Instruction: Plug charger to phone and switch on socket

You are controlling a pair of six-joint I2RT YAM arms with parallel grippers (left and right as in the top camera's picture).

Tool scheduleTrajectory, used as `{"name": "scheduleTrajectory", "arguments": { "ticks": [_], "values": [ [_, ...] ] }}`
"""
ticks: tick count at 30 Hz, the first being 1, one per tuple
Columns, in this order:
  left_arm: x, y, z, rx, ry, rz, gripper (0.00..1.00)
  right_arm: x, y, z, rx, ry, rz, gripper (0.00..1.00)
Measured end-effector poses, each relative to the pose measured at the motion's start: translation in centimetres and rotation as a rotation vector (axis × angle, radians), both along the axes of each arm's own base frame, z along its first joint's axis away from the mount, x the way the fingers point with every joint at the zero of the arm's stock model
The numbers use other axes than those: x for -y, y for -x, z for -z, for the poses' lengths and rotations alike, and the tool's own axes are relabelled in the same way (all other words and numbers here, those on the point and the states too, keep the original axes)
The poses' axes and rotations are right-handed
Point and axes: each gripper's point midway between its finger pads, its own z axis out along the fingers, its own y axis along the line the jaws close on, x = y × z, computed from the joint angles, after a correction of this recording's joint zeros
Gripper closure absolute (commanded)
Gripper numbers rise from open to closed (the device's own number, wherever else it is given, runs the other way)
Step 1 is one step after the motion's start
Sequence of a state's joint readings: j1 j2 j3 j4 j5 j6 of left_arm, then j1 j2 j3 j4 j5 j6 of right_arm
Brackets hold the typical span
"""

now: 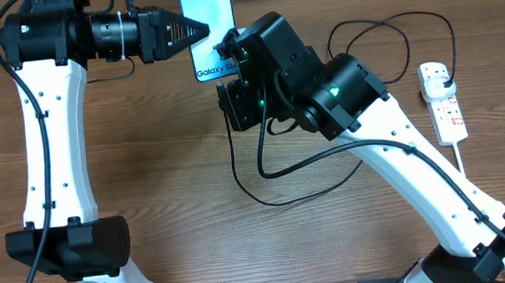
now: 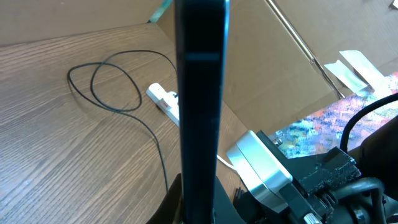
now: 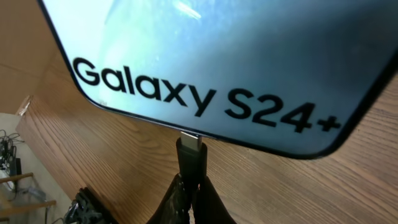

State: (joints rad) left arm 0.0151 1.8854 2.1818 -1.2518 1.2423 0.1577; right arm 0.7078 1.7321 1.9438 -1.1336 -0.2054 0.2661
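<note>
The phone [image 1: 207, 20] with its light-blue "Galaxy S24+" screen is at the table's far middle. My left gripper [image 1: 193, 28] is shut on its left edge; in the left wrist view the phone [image 2: 200, 106] stands edge-on between the jaws [image 2: 199, 208]. My right gripper [image 3: 193, 190] is shut on the charger's connector tip [image 3: 189, 152], whose metal end meets the phone's bottom edge [image 3: 205, 68]. The thin black charger cable [image 1: 279, 198] loops over the table to a black plug in the white socket strip [image 1: 444, 101] at the right, which also shows in the left wrist view [image 2: 163, 99].
The right arm [image 1: 320, 88] hangs over the table's middle, just right of the phone. A cardboard wall [image 2: 273, 68] stands behind the table. The socket's thick white lead [image 1: 473, 175] runs toward the front right.
</note>
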Motion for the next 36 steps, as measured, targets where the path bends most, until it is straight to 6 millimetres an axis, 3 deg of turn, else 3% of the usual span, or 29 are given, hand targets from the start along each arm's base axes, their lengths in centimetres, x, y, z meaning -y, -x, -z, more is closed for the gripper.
{"name": "scheduleTrajectory", "arguments": {
  "ticks": [36],
  "values": [
    [-0.04, 0.23, -0.52, 0.013, 0.028, 0.018, 0.96, 0.28, -0.22, -0.59, 0.018, -0.011, 0.004, 0.96]
  ]
}}
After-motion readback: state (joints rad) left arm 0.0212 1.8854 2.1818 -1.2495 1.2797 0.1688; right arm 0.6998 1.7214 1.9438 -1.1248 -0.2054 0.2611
